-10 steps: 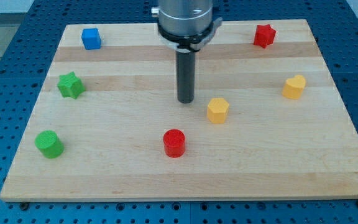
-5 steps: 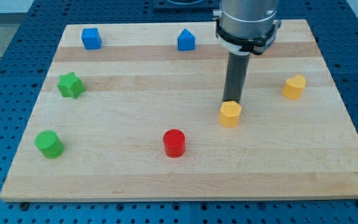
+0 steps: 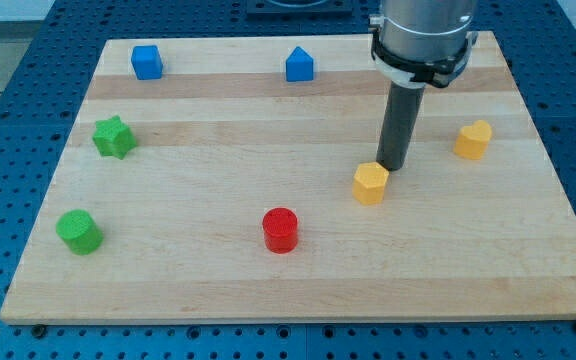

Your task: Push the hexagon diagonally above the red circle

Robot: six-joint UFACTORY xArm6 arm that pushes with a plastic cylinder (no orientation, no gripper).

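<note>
The yellow hexagon lies right of the board's middle, up and to the right of the red circle, which sits near the view's bottom centre. My tip rests on the board just above and to the right of the hexagon, touching or nearly touching its upper right edge. The rod rises straight up to the arm's grey flange at the view's top.
A blue cube and a blue house-shaped block sit along the top. A green star and a green cylinder are at the left. A yellow heart-like block is at the right. The arm hides the red star.
My tip went right from the hexagon's upper left to its upper right. The hexagon shifted slightly right and down in the first half second, then stayed put. The blue house block became visible.
</note>
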